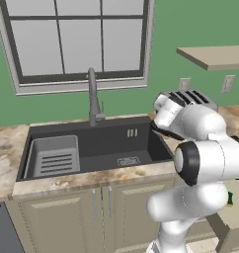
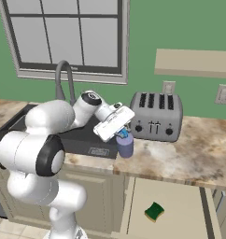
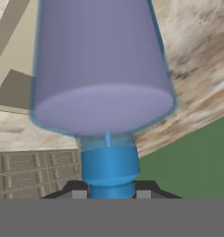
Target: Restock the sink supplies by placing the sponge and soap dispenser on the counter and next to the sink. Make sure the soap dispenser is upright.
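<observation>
1. Gripper [image 2: 122, 133]: clamped on the blue pump top of the soap dispenser [image 2: 125, 145], reaching down from above it; in the hand view the dark finger tips [image 3: 79, 192] sit either side of the pump neck.
2. Soap dispenser [image 3: 102, 69]: lavender bottle, upright, base at the counter [image 2: 180, 154] between the sink's right edge and the toaster [image 2: 157, 115] (whether the base touches the stone I cannot tell).
3. Sink [image 1: 99, 143]: dark basin, grey rack at its left end, faucet [image 1: 93, 99] behind.
4. Sponge [image 2: 155, 211]: green top, yellow body, lying well apart from the gripper, on a cream panel [image 2: 180, 219] below the counter edge.
</observation>
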Robot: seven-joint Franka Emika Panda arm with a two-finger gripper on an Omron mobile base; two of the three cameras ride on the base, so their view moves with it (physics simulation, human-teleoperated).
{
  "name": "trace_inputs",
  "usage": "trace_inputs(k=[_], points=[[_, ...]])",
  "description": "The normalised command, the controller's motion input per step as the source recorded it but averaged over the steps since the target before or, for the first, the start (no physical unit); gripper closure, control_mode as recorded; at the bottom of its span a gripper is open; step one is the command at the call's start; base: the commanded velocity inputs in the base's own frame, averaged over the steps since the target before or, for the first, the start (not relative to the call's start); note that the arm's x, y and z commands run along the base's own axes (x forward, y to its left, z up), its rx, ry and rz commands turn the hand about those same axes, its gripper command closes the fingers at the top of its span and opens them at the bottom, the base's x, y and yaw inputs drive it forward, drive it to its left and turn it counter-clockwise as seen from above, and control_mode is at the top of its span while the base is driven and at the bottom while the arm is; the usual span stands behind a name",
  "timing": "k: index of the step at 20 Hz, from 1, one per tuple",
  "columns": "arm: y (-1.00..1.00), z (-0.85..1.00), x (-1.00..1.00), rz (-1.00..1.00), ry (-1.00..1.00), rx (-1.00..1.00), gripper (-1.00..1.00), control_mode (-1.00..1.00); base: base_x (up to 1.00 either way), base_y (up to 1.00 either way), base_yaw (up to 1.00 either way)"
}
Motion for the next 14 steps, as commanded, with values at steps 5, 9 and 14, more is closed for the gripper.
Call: trace_inputs(k=[5, 9, 14], points=[[0.03, 0.00, 0.28, 0.09, 0.21, -0.11, 1.00, -1.00, 0.00, 0.00, 0.00], [0.20, 0.00, 0.07, 0.13, 0.11, -0.01, 1.00, -1.00, 0.00, 0.00, 0.00], [0.21, 0.00, 0.00, 0.13, 0.00, 0.00, 1.00, -1.00, 0.00, 0.00, 0.00]])
